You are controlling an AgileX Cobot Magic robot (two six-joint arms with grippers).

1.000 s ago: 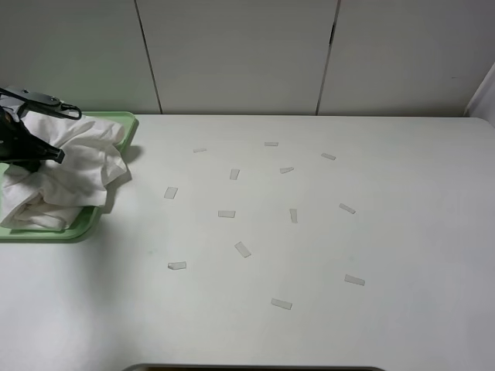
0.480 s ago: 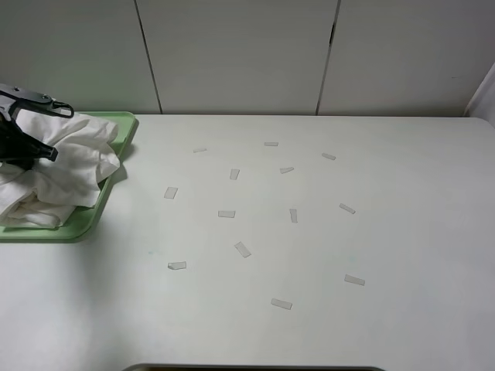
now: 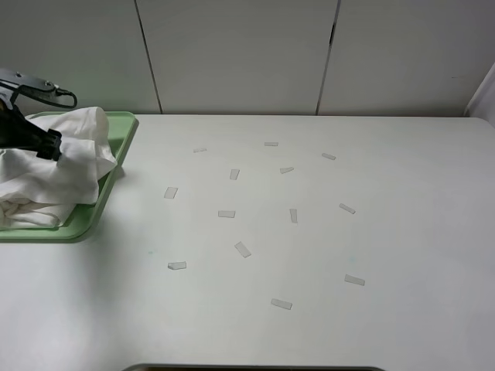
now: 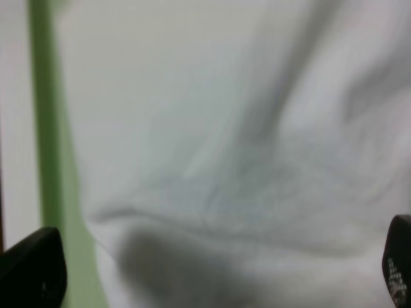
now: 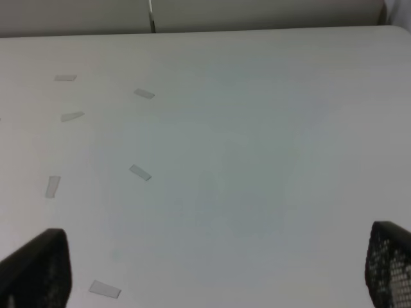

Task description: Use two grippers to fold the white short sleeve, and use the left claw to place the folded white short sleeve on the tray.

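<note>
Since a second ago the white short sleeve (image 3: 58, 174) has settled onto the tray (image 3: 116, 158); left claw (image 4: 212, 276) fingers spread open, right claw (image 5: 212, 273) open too; loose cloth overhanging the rim could snag and drag out

Left arm (image 3: 27, 137), ext. high view: matte-black body, bulky, blunt dark end toward the cloth. Grey flat plate on top w/ small dark screw dots; thin black cable looping off its end.

Left claw (image 4: 205, 273), wrist view: two black rounded fingertips, blurred, smooth finish; faint pale marks on one.

Right gripper (image 5: 212, 273), wrist view: two black fingertips w/ fine mesh/dimpled texture, rounded corners. Rest of arm out of shot.
</note>
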